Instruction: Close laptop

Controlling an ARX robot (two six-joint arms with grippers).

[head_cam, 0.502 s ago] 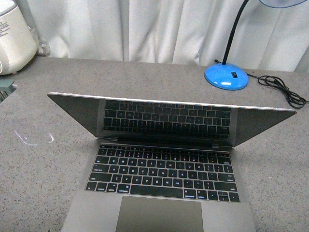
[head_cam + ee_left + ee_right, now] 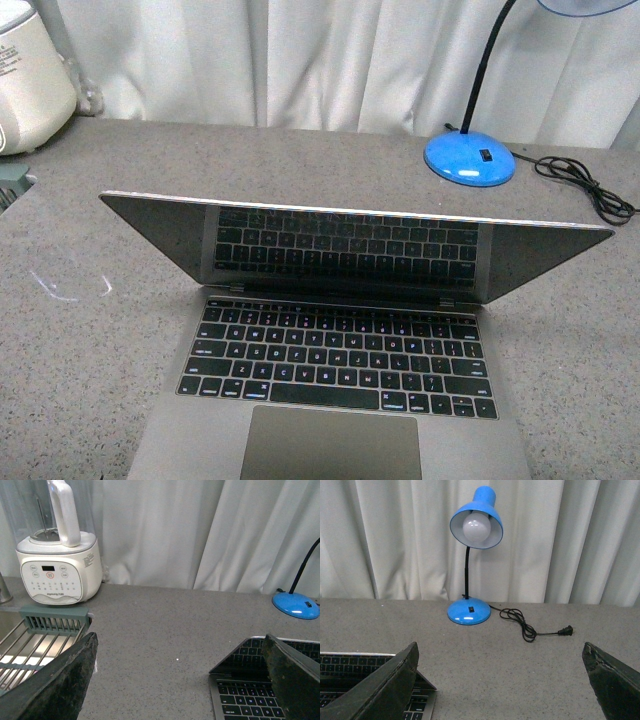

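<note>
In the front view the laptop (image 2: 330, 340) lay in the middle of the counter (image 2: 80, 380), grey with black keys, its lid leaning low over them, not shut. In the left wrist view the left hand (image 2: 180, 640) stood apart near the lid's corner; I think a slow, even push on the lid's top edge was best. In the right wrist view the right hand (image 2: 500, 647) was apart too, empty.

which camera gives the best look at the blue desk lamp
The right wrist view: the blue desk lamp shows whole, shade, bulb, neck, base, cord and loose plug. The front view has only its base, cord and part of the neck, the shade mostly cut off. The left wrist view catches the base and some neck.
</note>
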